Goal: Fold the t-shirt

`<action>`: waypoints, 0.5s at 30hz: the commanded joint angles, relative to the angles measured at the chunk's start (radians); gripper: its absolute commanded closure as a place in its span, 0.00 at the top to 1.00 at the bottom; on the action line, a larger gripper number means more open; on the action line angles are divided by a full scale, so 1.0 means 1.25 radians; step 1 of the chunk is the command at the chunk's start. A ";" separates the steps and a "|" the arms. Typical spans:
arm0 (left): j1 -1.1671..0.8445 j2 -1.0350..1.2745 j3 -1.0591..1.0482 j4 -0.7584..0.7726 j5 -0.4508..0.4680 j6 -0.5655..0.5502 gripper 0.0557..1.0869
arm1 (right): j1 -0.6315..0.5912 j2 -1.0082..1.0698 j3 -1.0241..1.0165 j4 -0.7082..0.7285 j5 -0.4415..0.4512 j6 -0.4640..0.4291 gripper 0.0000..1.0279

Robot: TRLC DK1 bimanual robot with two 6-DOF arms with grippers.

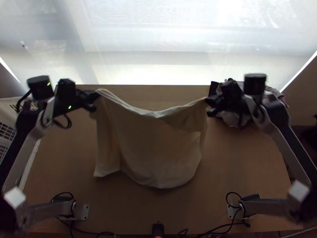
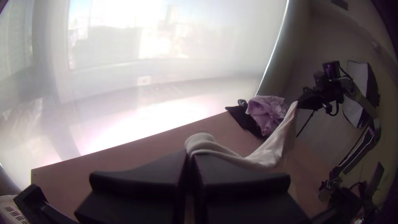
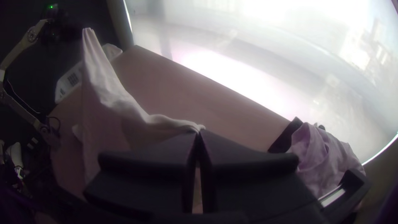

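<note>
Seen from above, hanging spread between the two arms over the middle of the surface: held up by its top edge, a pale t-shirt. Pinched near one upper end in the left hand and near the other in the right hand, well apart from each other. Sagging in a shallow curve between those two grips, rumpled below the right one, creased lengthwise toward the left side, and dropping to a rounded lower edge with a pointed corner at lower left. Hard to say whether touching the surface down there. In the left wrist view, closed around a narrow bunch of the fabric at the left hand; in the right wrist view, brought together at the tips on a thin gathered corner at the right hand. Near the far right corner, bunched in a heap: lilac cloth against black cloth. By the left edge, a white basket. At the middle of the near edge, a small black device.
</note>
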 commanded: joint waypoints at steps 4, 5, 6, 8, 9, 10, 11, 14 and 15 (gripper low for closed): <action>0.006 0.591 0.471 -0.108 -0.091 0.137 0.04 | -0.041 0.606 0.563 -0.047 0.053 -0.073 0.03; 0.007 0.633 0.533 -0.140 -0.097 0.149 0.04 | -0.050 0.678 0.683 -0.099 0.061 -0.079 0.03; 0.006 0.670 0.583 -0.159 -0.106 0.163 0.04 | -0.053 0.734 0.774 -0.122 0.082 -0.081 0.03; 0.004 0.741 0.682 -0.213 -0.144 0.193 0.04 | -0.052 0.769 0.797 -0.093 0.133 -0.118 0.03; 0.006 0.771 0.729 -0.237 -0.151 0.195 0.04 | -0.042 0.777 0.785 -0.094 0.172 -0.153 0.03; 0.007 0.788 0.751 -0.240 -0.157 0.195 0.04 | -0.035 0.773 0.759 -0.094 0.184 -0.175 0.03; 0.008 0.795 0.753 -0.237 -0.163 0.196 0.04 | -0.030 0.763 0.733 -0.097 0.190 -0.180 0.03; 0.012 0.812 0.738 -0.243 -0.193 0.222 0.04 | -0.039 0.743 0.693 -0.098 0.192 -0.170 0.03; 0.014 0.819 0.727 -0.244 -0.195 0.225 0.05 | -0.046 0.746 0.690 -0.098 0.190 -0.159 0.03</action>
